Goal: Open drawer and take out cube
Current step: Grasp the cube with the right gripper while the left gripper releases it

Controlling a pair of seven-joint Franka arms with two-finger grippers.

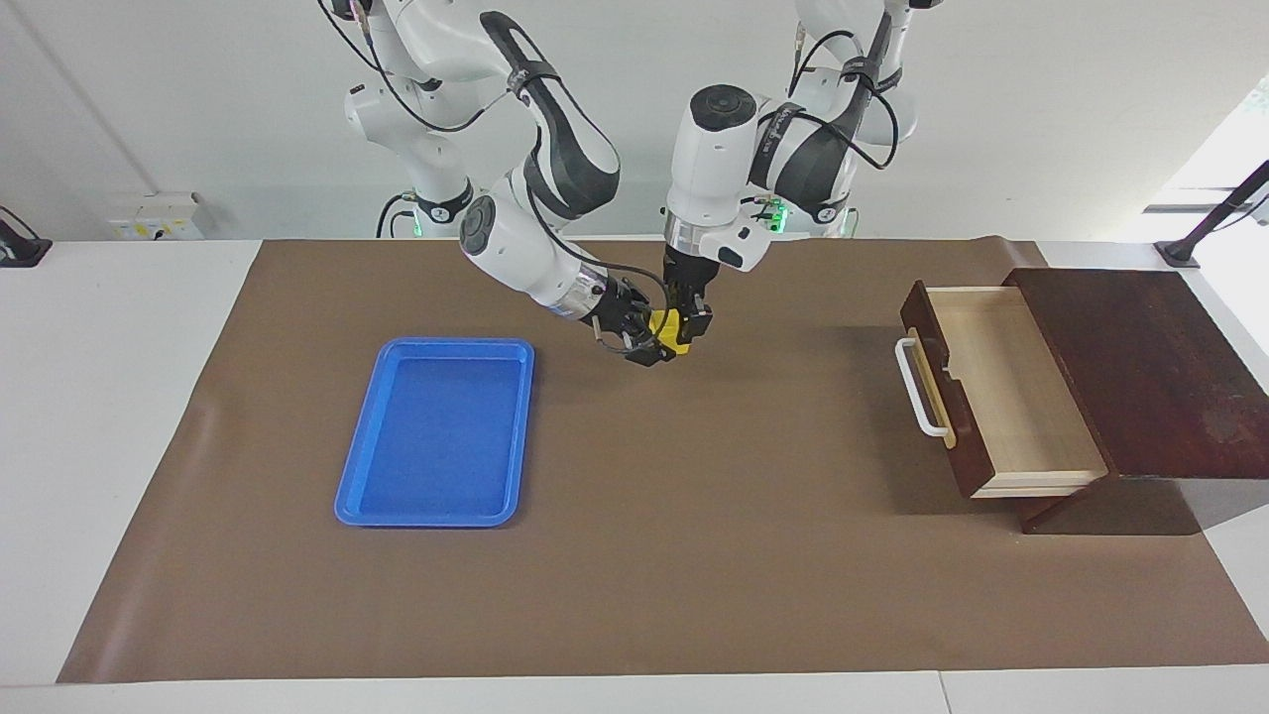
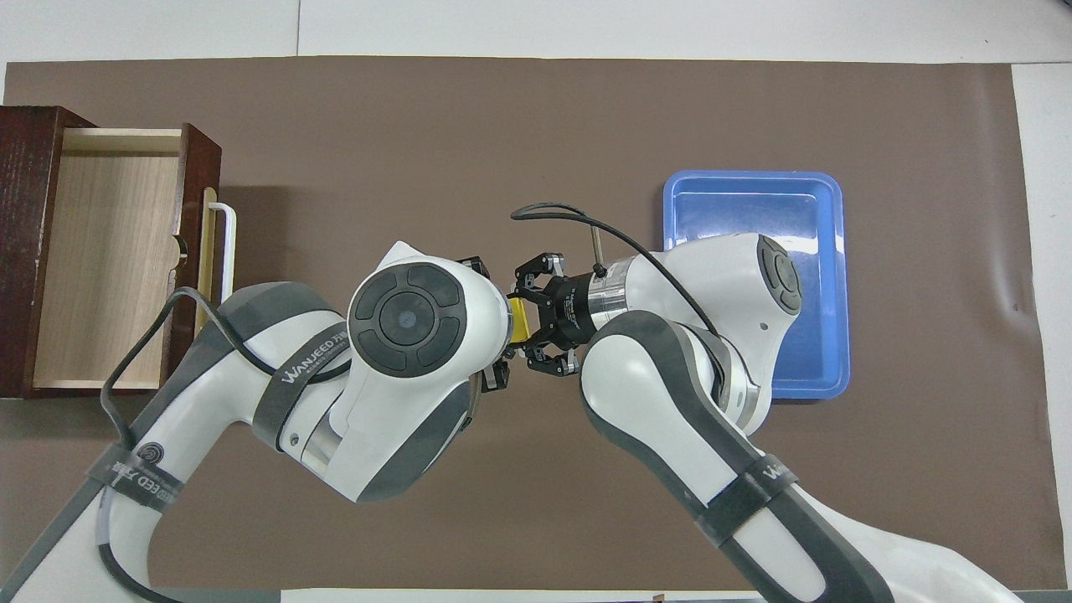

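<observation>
Overhead, the left arm's white wrist housing covers the left gripper and most of the cube, leaving only a yellow sliver in sight. Facing the robots, the cube shows up in the air above the brown mat, over its middle stretch toward the robots' edge. That gripper points straight down, clenched on the cube from above. Meanwhile the right gripper reaches in slantwise and is clamped on the same block. At the left arm's end the drawer stands pulled out; a blue tray lies toward the right arm's end.
</observation>
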